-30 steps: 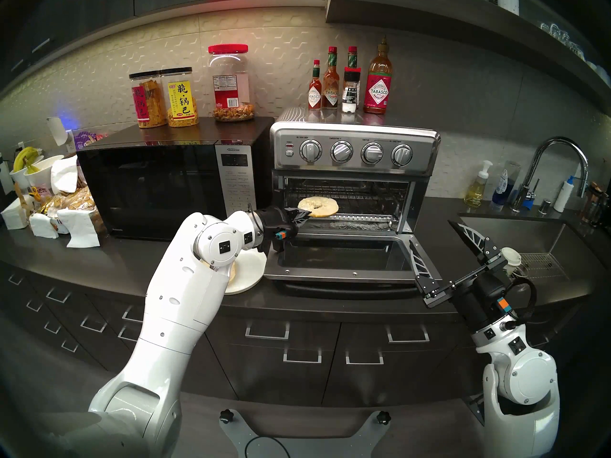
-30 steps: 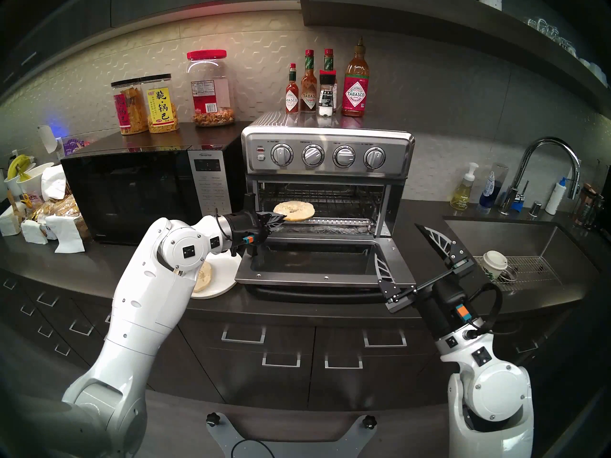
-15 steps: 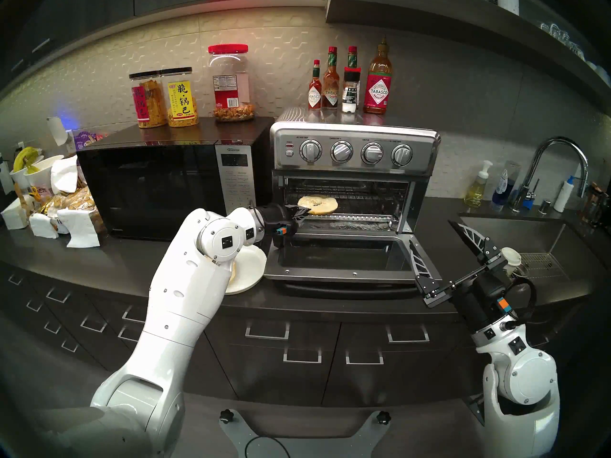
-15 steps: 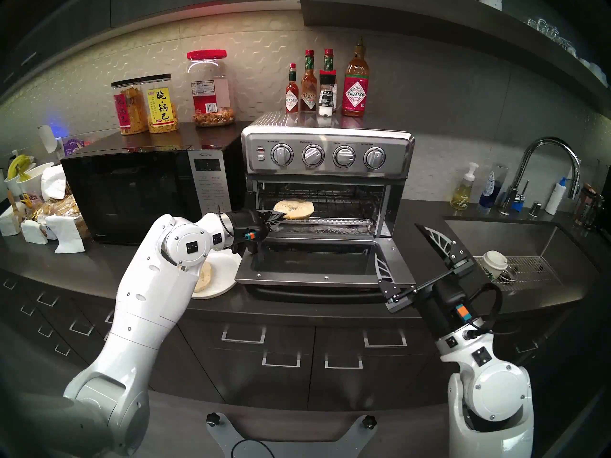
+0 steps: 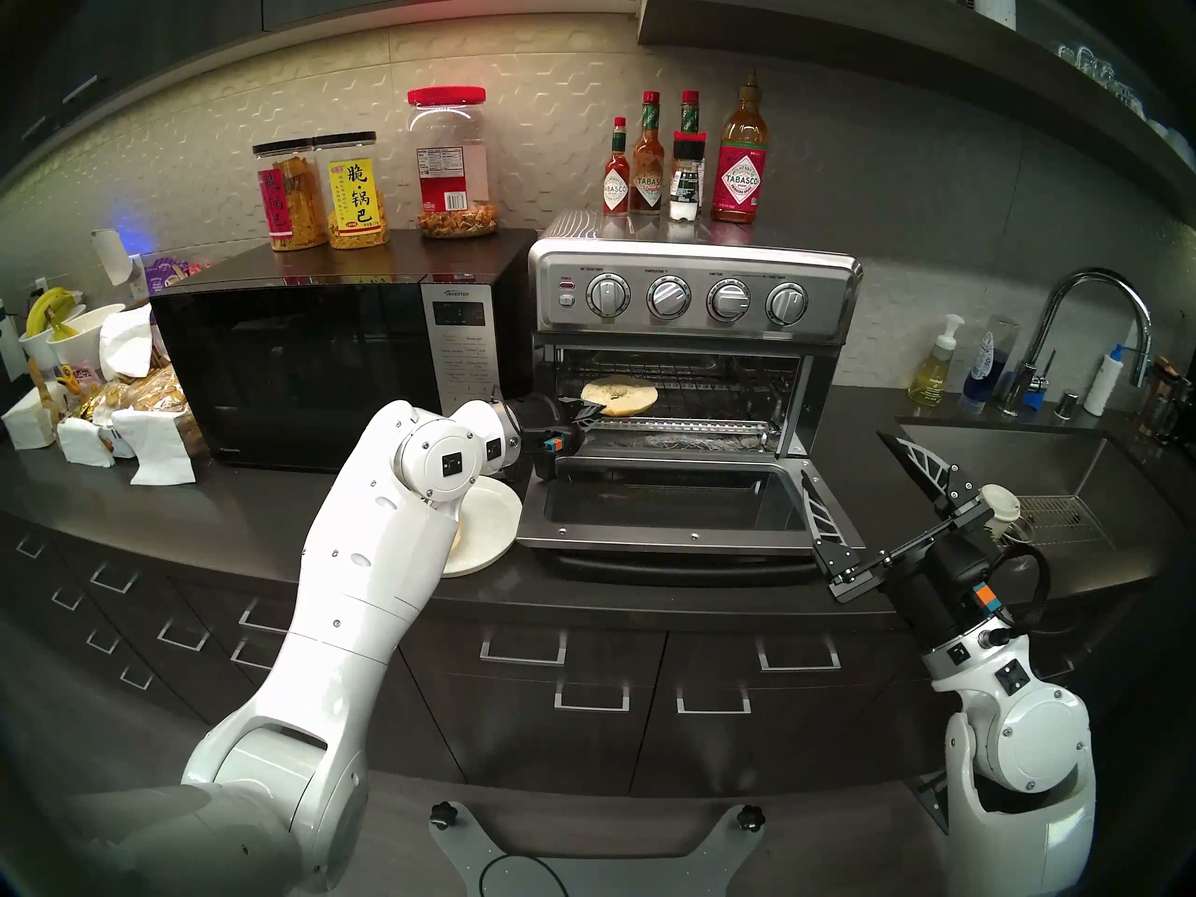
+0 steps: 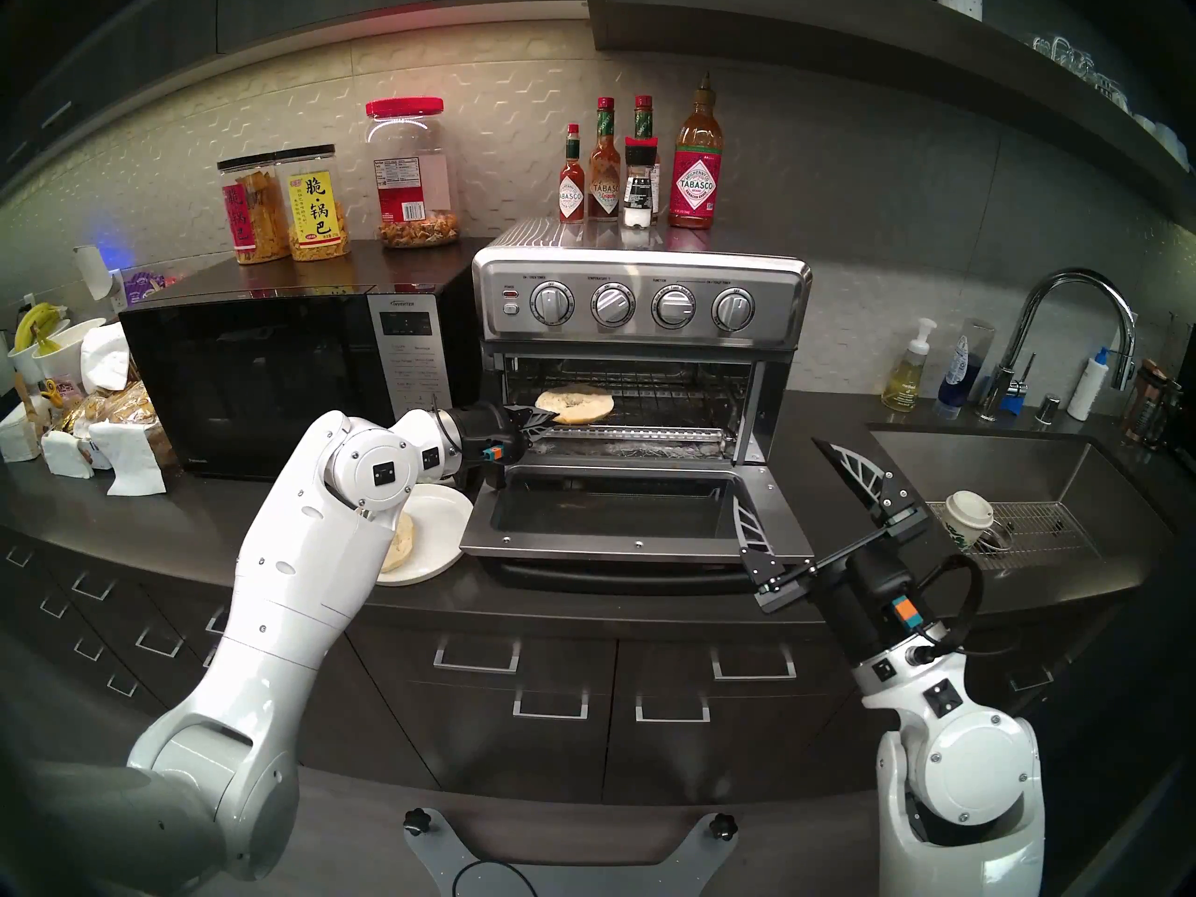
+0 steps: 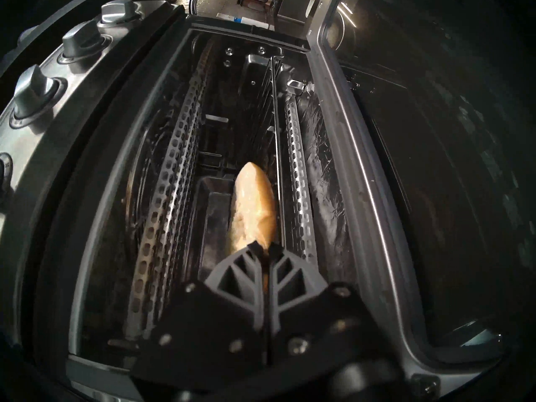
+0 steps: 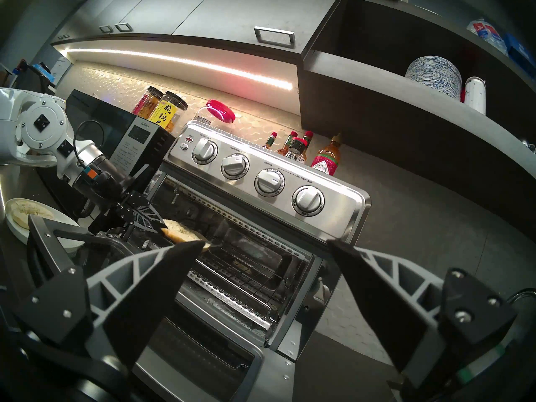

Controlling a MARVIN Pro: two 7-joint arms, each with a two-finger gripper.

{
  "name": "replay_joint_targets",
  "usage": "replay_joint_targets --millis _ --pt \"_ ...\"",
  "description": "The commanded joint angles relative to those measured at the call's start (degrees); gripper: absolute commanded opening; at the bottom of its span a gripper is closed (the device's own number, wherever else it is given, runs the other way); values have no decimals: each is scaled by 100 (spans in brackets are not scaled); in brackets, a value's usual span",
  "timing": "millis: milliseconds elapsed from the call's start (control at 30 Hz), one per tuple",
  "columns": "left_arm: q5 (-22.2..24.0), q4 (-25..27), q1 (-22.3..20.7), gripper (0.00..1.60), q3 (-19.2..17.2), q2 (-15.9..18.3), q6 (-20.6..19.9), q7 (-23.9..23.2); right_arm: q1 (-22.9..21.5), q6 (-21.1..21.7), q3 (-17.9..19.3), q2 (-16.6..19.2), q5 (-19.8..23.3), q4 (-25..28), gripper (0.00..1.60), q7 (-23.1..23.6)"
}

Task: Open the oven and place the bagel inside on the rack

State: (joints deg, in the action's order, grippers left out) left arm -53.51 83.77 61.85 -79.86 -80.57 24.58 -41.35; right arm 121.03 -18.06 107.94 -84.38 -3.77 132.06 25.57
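The stainless oven (image 5: pixel 692 294) stands with its glass door (image 5: pixel 660 507) dropped flat open. My left gripper (image 5: pixel 598 412) (image 7: pixel 263 249) is shut on the near rim of one bagel half (image 5: pixel 619 396) (image 7: pixel 255 207). It holds the half level, cut face up, inside the oven's left part just over the wire rack (image 5: pixel 712 394). I cannot tell whether the half touches the rack. The other bagel half (image 6: pixel 396 543) lies on a white plate (image 6: pixel 440 520), partly hidden behind my left arm. My right gripper (image 5: pixel 841 452) (image 8: pixel 266 242) hangs open and empty by the door's right corner.
A foil-lined tray (image 5: pixel 673 436) sits below the rack. A black microwave (image 5: pixel 323 371) stands against the oven's left side. Sauce bottles (image 5: pixel 686 158) stand on the oven's top. To the right lies a sink (image 5: pixel 1035 475) with a paper cup (image 6: pixel 967 517).
My left gripper has carried the bagel half a little deeper into the oven, over the rack. The right arm has not moved.
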Motion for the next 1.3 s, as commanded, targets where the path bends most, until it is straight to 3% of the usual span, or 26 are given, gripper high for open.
replay_joint_targets --millis 0,367,400,433,500,933,1200,1267 --pt "-59 -249 -406 0 43 -141 29 153 -11 -28 -5 10 28 122 160 12" --pt "-119 -458 -589 0 125 -224 63 187 -11 -27 -5 10 29 123 160 13" --pt "-74 -445 -574 10 131 -220 62 95 -11 -27 -4 10 29 123 160 13" --pt "-79 -424 -546 68 140 -212 57 76 -10 -27 -4 11 30 124 160 13" --pt "-86 -345 -461 160 153 -181 37 33 -9 -27 -4 11 31 125 160 14" --pt "291 332 86 160 -26 152 -19 -527 -11 -28 -5 10 29 123 160 13" --pt "615 1051 566 160 -329 345 -46 -857 -12 -28 -5 10 28 122 160 12" --pt "723 1189 619 73 -412 383 -14 -902 -13 -28 -5 10 26 120 160 11"
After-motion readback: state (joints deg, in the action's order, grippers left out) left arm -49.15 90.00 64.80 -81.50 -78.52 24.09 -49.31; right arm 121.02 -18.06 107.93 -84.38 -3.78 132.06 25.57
